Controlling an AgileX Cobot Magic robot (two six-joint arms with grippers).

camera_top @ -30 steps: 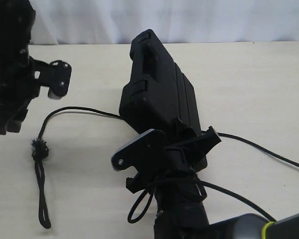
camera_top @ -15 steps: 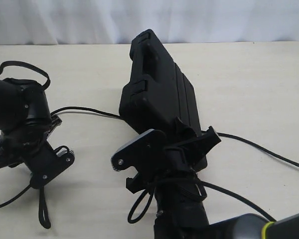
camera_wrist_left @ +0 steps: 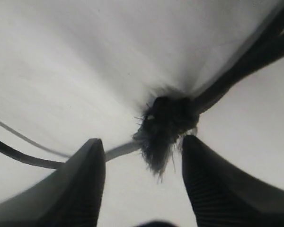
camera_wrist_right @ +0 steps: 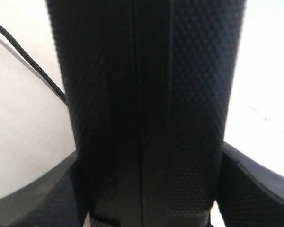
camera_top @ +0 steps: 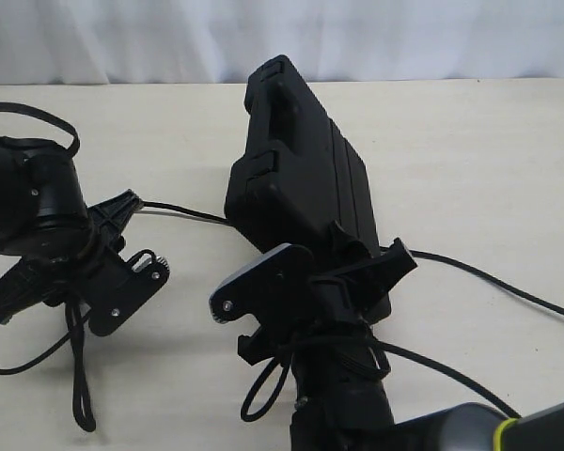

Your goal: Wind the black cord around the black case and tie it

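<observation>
The black case (camera_top: 301,160) lies slanted across the middle of the table. My right gripper (camera_top: 310,282) is shut on its near end, and its pebbled surface (camera_wrist_right: 146,94) fills the gap between both fingers (camera_wrist_right: 35,198). The black cord (camera_top: 183,213) runs from the left, under the case, and out to the right (camera_top: 489,277). Its small loop (camera_top: 78,390) lies at the front left. My left gripper (camera_top: 70,291) hangs over the cord's knot and hides it there. In the left wrist view the frayed tuft (camera_wrist_left: 166,122) sits just beyond the open left gripper (camera_wrist_left: 142,153), untouched.
Thin arm cables (camera_top: 263,395) curl beside the right arm, and another (camera_top: 19,362) trails off at the left. A white curtain (camera_top: 404,38) backs the pale table (camera_top: 470,160).
My left arm has swung down from the upper left and now sits low over the cord's knot, covering it. The right gripper and the case have not moved.
</observation>
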